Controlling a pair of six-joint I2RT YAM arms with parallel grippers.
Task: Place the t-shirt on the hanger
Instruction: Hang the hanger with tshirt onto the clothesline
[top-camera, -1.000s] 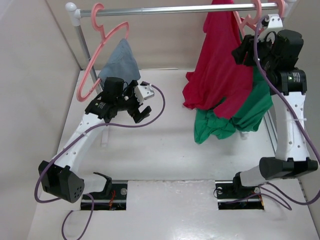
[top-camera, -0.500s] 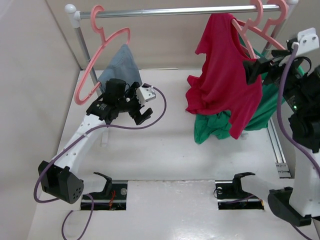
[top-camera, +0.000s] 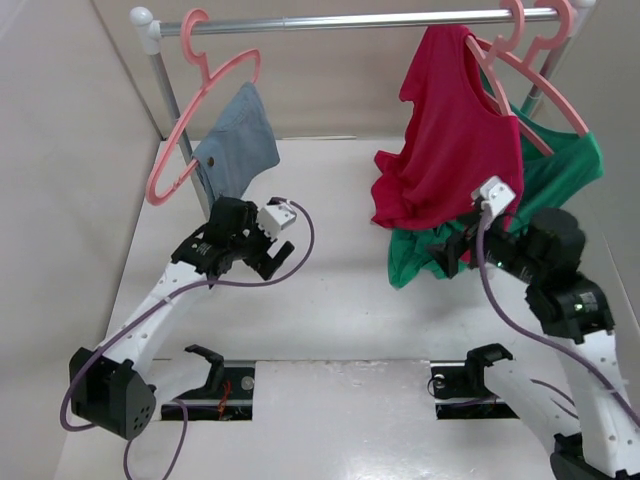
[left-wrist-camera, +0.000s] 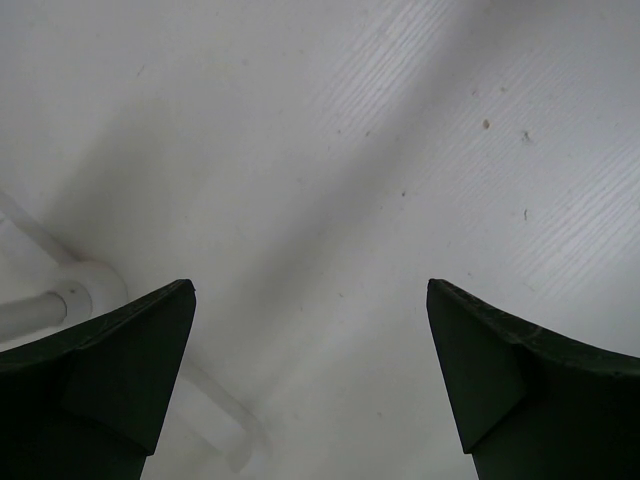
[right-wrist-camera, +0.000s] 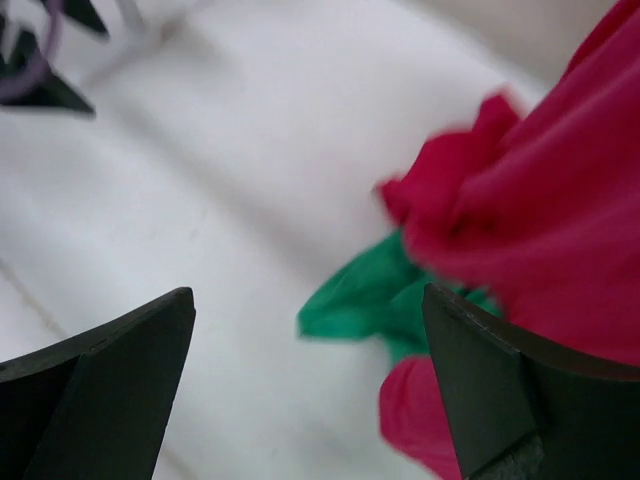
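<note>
The crimson t-shirt (top-camera: 450, 140) hangs from the rail at the right, draped over the left arm of a slim pink hanger (top-camera: 497, 72); its hem bunches low over the table. It also fills the right of the right wrist view (right-wrist-camera: 560, 200). My right gripper (top-camera: 455, 245) is open and empty, beside the t-shirt's hem, apart from it; its jaws stand wide in the wrist view (right-wrist-camera: 310, 390). My left gripper (top-camera: 275, 255) is open and empty, low over bare table (left-wrist-camera: 310, 380), far from the t-shirt.
A green top (top-camera: 560, 170) hangs on a second pink hanger (top-camera: 560, 100) behind the t-shirt, its hem (right-wrist-camera: 375, 295) on the table. A third pink hanger (top-camera: 195, 110) with blue denim (top-camera: 238, 135) hangs at the left. The rail's post (top-camera: 165, 90) stands back left.
My right arm has come down from the rail to well above the table by the hems, leaving the t-shirt hanging. My left arm has drawn back and lowered slightly.
</note>
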